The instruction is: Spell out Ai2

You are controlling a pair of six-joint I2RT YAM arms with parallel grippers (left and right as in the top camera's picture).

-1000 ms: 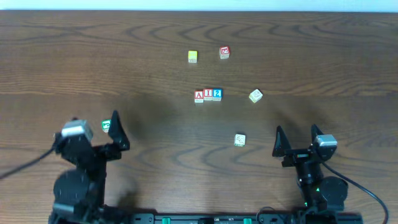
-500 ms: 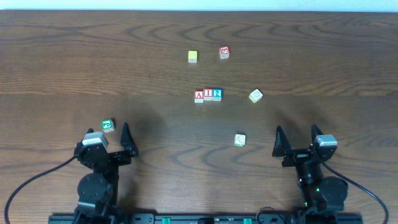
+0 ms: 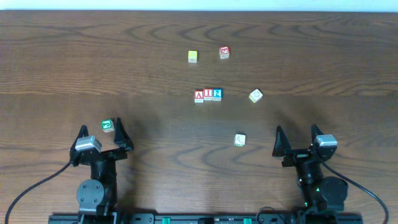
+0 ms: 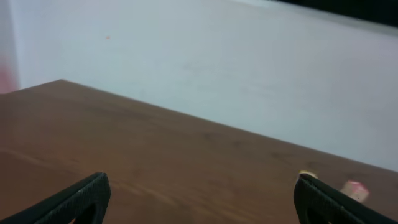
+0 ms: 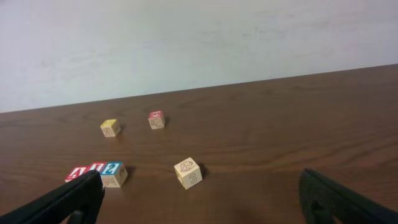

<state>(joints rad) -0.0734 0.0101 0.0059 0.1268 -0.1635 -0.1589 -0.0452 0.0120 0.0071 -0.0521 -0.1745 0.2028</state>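
Three blocks stand side by side in a row at the table's middle: a red A block (image 3: 199, 95), a red I block (image 3: 208, 94) and a blue 2 block (image 3: 217, 94). The row also shows in the right wrist view, with the 2 block (image 5: 112, 168) at its right end. My left gripper (image 3: 99, 138) is open and empty near the front left. My right gripper (image 3: 294, 142) is open and empty near the front right. Both are far from the row.
A green block (image 3: 108, 126) lies just by my left gripper. A yellow block (image 3: 193, 56) and a red-topped block (image 3: 224, 52) sit at the back. A pale block marked 3 (image 3: 255, 95) lies right of the row, and another pale block (image 3: 240, 140) lies nearer the front.
My left arm has swung and settled into its low rest pose at the front left, gripper pointing away from me. The right arm and the blocks have not moved.
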